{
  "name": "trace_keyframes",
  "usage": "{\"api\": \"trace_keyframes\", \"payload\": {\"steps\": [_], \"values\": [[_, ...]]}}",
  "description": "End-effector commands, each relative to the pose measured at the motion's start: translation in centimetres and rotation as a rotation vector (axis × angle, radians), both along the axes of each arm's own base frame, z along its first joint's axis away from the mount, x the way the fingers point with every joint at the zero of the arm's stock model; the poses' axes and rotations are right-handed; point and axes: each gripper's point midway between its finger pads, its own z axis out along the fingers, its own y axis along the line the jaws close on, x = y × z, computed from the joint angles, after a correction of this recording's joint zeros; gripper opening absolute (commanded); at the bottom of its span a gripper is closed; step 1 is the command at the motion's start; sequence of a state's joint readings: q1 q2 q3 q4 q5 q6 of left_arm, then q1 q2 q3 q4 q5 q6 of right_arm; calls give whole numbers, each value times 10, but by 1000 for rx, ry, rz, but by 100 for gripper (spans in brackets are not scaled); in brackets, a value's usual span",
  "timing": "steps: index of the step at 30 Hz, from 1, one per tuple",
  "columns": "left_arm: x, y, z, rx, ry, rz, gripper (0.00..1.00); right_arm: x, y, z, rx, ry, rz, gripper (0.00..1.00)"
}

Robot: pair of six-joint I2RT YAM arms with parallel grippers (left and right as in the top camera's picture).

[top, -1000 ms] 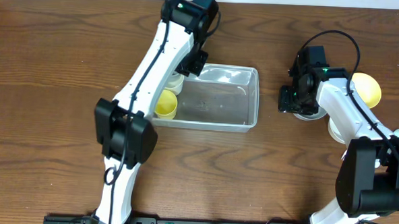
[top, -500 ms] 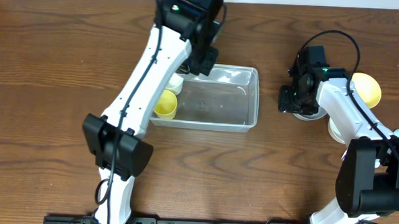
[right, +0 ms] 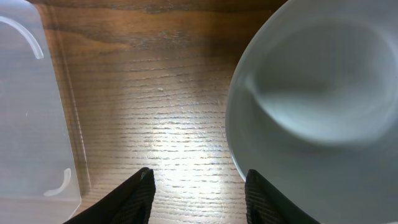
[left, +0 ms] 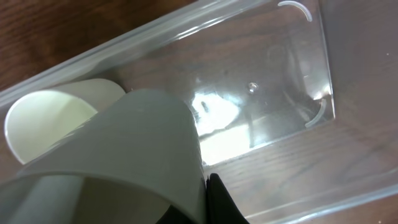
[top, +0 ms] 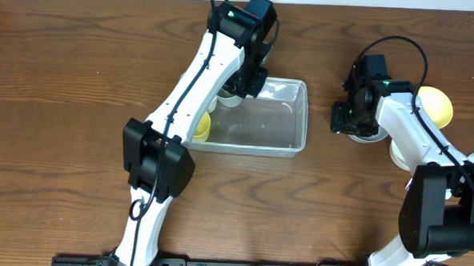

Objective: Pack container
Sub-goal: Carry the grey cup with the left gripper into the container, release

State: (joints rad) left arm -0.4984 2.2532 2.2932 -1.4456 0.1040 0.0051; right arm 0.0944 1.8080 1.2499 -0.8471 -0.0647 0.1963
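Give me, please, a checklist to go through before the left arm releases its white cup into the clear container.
1. Left pincer shut on the white cup: ok.
2. Cup hangs over the container, within its rim: ok.
3. Free floor beside the second white cup already inside: ok.
4. Yellow bowl inside, how it sits: cannot tell, the arm hides most of it.
5. Right pincer open and away from the container: ok.
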Motion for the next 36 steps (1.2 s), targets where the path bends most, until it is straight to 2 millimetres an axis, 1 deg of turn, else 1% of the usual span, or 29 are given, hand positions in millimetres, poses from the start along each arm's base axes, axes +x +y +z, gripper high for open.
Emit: {"api": "trace_keyframes", "payload": {"steps": [1, 7, 16, 20, 22, 25, 26, 27, 36], "values": [[3, -2, -17, 5, 27, -20, 6, 5, -3, 3, -9, -15, 2, 49], [10, -5, -40, 19, 51, -18, 6, 3, -4, 3, -9, -8, 2, 49], [13, -6, -66, 40, 81, -44, 6, 2, -4, 3, -10, -4, 2, 49], [19, 0, -67, 74, 56, -41, 6, 2, -4, 3, -10, -4, 2, 49], [20, 1, -67, 80, 51, -41, 7, 2, -4, 3, -10, -4, 2, 49], [19, 1, -67, 81, 53, -41, 17, 2, -4, 3, -10, -4, 2, 49], [19, 1, -67, 81, 53, -41, 24, 2, -4, 3, -10, -4, 2, 49], [19, 1, -67, 81, 54, -41, 25, 2, -4, 3, -10, -4, 2, 49], [18, 1, -67, 83, 56, -41, 26, 2, -4, 3, -10, -3, 2, 49]]}}
